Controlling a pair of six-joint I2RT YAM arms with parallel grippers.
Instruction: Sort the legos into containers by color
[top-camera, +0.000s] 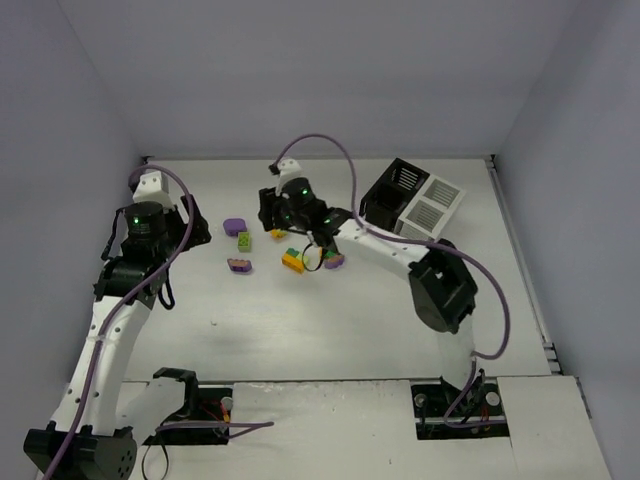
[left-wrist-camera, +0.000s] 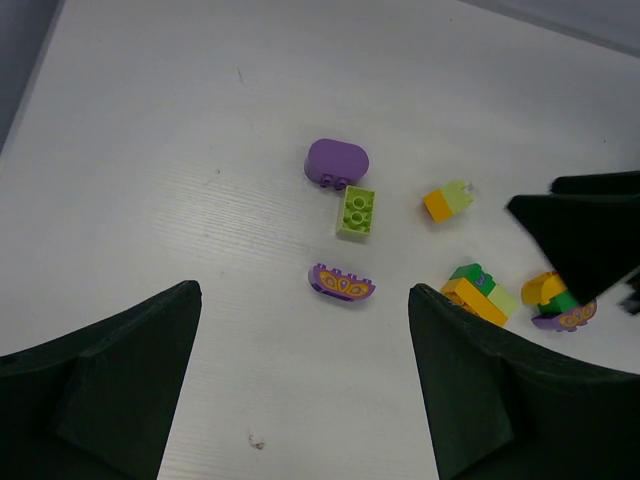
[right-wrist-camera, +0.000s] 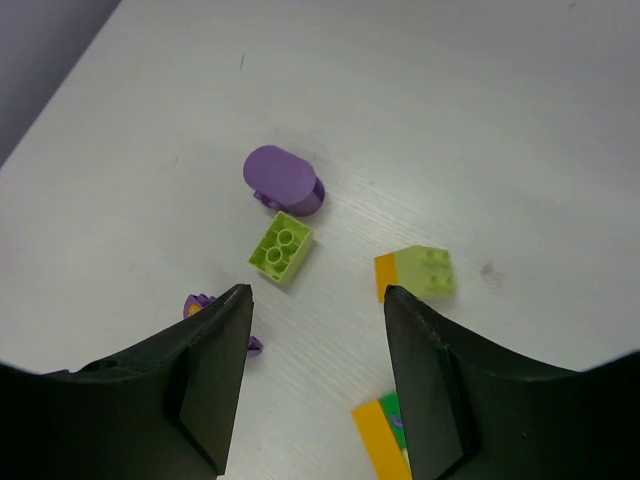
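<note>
Sorting looks barely begun | small purple, lime and orange plastic lego bricks (top-camera: 244, 241) scattered on desk (top-camera: 350, 330) | black-and-white slatted bins (top-camera: 412, 198): no brick visible inside | left fingers (left-wrist-camera: 120, 380) apart, empty | right fingers (right-wrist-camera: 190, 390) apart, empty, over lime square brick (right-wrist-camera: 281, 248)

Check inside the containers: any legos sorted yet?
In the top view, no brick shows in the white half of the containers. The black half is too dark to read, and this angle hides part of each floor.

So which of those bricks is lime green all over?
The square four-stud brick beside the purple dome; the paler piece nearby has an orange end.
</note>
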